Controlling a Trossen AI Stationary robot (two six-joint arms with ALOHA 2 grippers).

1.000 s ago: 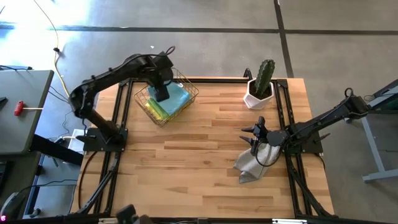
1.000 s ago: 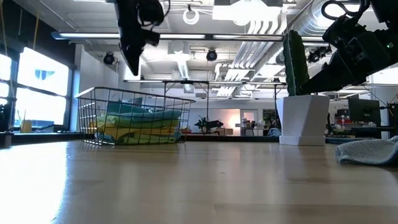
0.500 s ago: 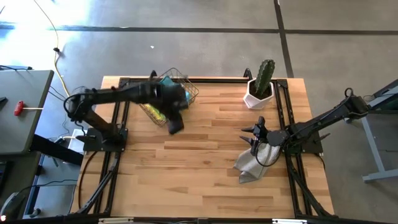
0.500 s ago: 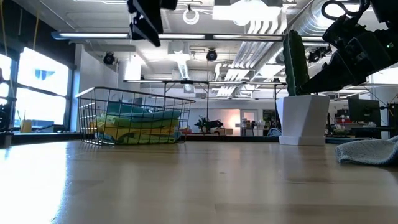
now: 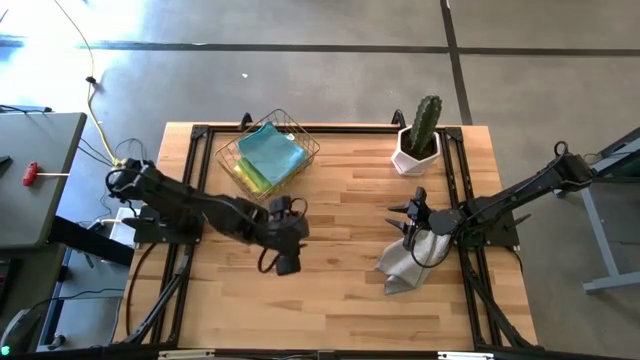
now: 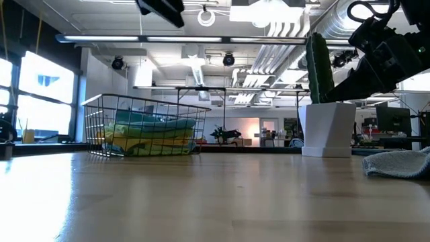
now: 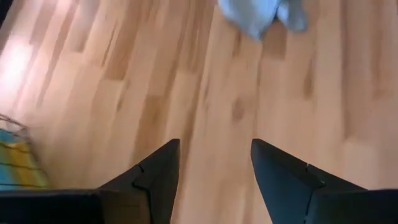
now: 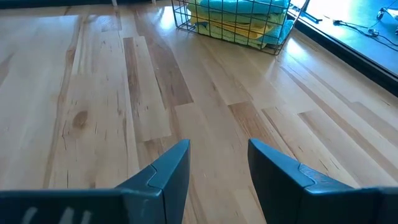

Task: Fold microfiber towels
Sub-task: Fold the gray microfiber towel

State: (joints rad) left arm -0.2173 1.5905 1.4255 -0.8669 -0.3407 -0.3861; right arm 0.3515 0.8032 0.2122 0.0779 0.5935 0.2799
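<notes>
From above, the left gripper (image 5: 287,262) has swung away from the basket (image 5: 231,152) of towels (image 5: 272,152) to mid-bench, heading toward the grey towel (image 5: 405,265) under the right gripper (image 5: 408,220); both wrist views show empty fingers apart

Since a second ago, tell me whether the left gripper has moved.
Yes. The left gripper, jaws open and empty, has swung away from above the wire basket toward the table's middle, nearer the grey towel.
</notes>
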